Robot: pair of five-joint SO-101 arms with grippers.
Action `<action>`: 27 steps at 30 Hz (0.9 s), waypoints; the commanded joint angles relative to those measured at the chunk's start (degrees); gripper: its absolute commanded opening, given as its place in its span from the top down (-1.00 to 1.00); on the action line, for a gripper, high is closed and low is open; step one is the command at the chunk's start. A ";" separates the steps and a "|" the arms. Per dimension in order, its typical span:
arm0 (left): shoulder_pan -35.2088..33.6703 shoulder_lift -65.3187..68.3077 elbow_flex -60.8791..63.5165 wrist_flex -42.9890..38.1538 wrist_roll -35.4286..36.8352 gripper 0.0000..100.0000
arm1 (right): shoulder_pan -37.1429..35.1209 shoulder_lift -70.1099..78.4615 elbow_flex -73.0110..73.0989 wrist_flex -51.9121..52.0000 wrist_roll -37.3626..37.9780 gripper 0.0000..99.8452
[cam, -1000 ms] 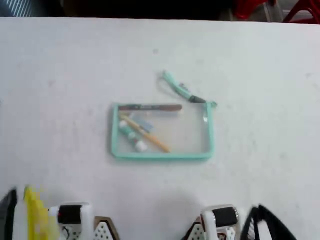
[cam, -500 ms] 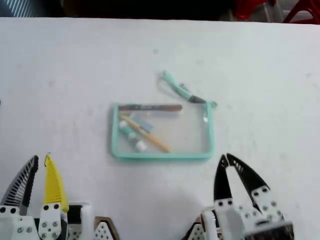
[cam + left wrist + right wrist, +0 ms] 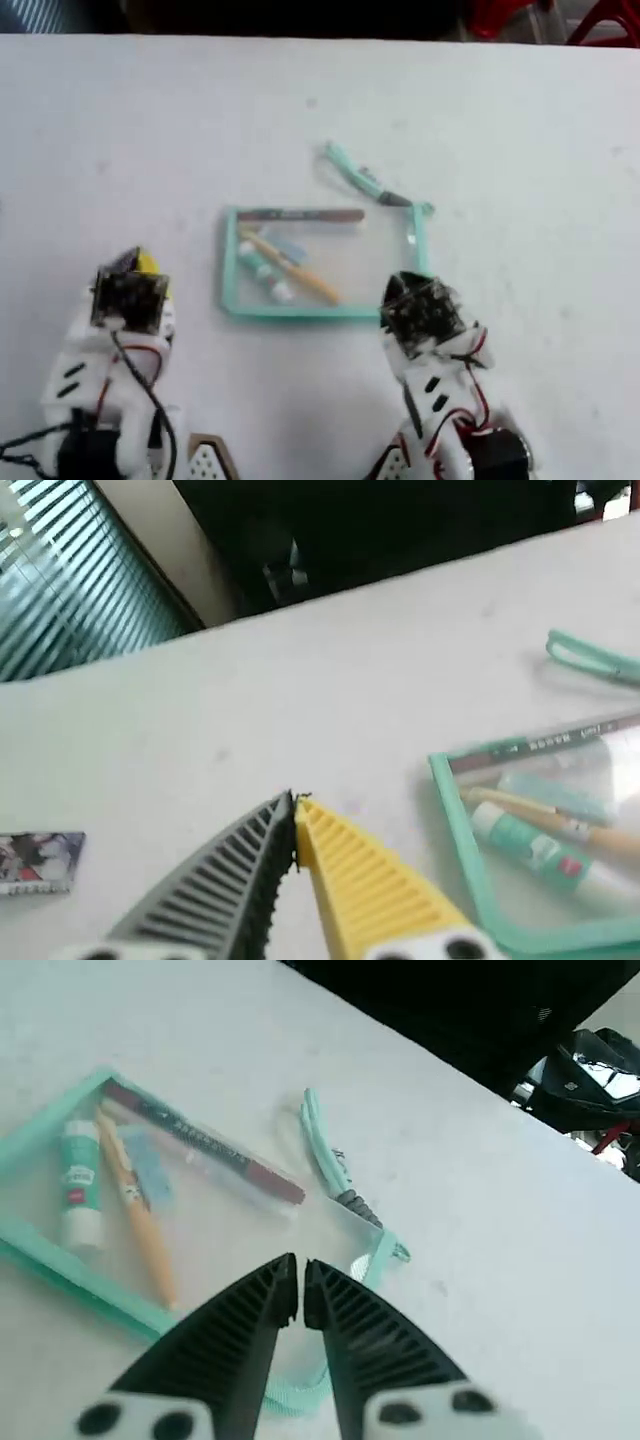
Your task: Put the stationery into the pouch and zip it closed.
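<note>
Left gripper (image 3: 140, 265) in the high view is off to the pouch's (image 3: 300, 312) left, well apart; right gripper (image 3: 405, 288) is over its near right corner. Left wrist view: jaws pinched together, nothing between them. Right wrist view: same deal, closed and empty, with the pouch just beyond, pencil (image 3: 140, 1225), glue stick (image 3: 78, 1185) and pen (image 3: 200, 1142) inside.

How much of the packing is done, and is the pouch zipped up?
Done: the pencil, glue stick and dark red pen lie inside the pouch. In hand: nothing; the left hand and right hand are shut and empty, near the pouch. Left: the zip. Its pull sits at the corner by the strap, but I cannot tell if it is fully closed.
</note>
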 commanded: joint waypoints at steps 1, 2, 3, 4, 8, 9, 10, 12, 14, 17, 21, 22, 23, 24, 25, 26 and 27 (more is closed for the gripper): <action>0.84 0.22 6.07 -2.20 3.60 0.95 | 1.19 -0.31 0.70 -3.30 -3.96 0.96; 0.84 0.22 7.38 -2.20 4.31 0.95 | 2.07 -0.31 1.85 -4.26 -5.63 0.96; 0.84 0.22 8.70 -2.29 5.01 0.95 | 2.33 -0.31 3.52 -5.32 -6.59 0.96; 0.84 0.22 10.02 -2.55 5.27 0.95 | 2.15 -0.31 5.80 -6.29 -7.03 0.96; 0.75 0.22 17.58 -7.65 4.84 0.95 | 0.57 -0.31 16.70 -11.65 -6.86 0.96; 0.75 0.22 19.96 -9.58 4.84 0.95 | 0.75 -0.31 18.90 -13.05 -6.86 0.96; 0.75 0.22 22.24 -11.25 4.22 0.95 | 0.84 -0.31 20.92 -14.46 -6.86 0.96; 0.84 0.22 26.90 -14.51 0.00 0.95 | 0.40 -0.31 25.76 -16.92 -6.95 0.96; 0.57 0.31 26.73 -13.36 -5.98 0.95 | 0.92 0.22 29.19 -18.86 -7.21 0.96; 0.75 0.31 26.90 -10.64 -12.66 0.95 | 3.38 0.40 29.01 -15.78 -7.03 0.96; 0.57 0.22 26.90 -2.02 -9.76 0.95 | 5.58 0.04 28.92 -12.09 -7.38 0.96; 0.40 0.22 26.90 -0.97 -7.91 0.95 | 5.41 0.04 28.92 -10.33 -7.38 0.96; 0.40 0.22 26.90 -0.18 -6.24 0.95 | 5.32 -0.13 28.92 -8.75 -7.38 0.96; 0.40 0.22 26.81 1.05 -4.84 0.95 | 5.32 -0.13 28.92 -7.52 -7.38 0.96; 0.40 0.22 26.46 2.46 -3.96 0.95 | 5.32 -0.13 28.92 -6.37 -7.38 0.96; 0.40 0.22 25.67 4.22 -2.99 0.95 | 5.32 -0.13 28.92 -4.88 -7.38 0.96; 0.48 0.22 25.05 6.07 -2.37 0.95 | 5.23 -0.13 28.92 -2.95 -7.38 0.96</action>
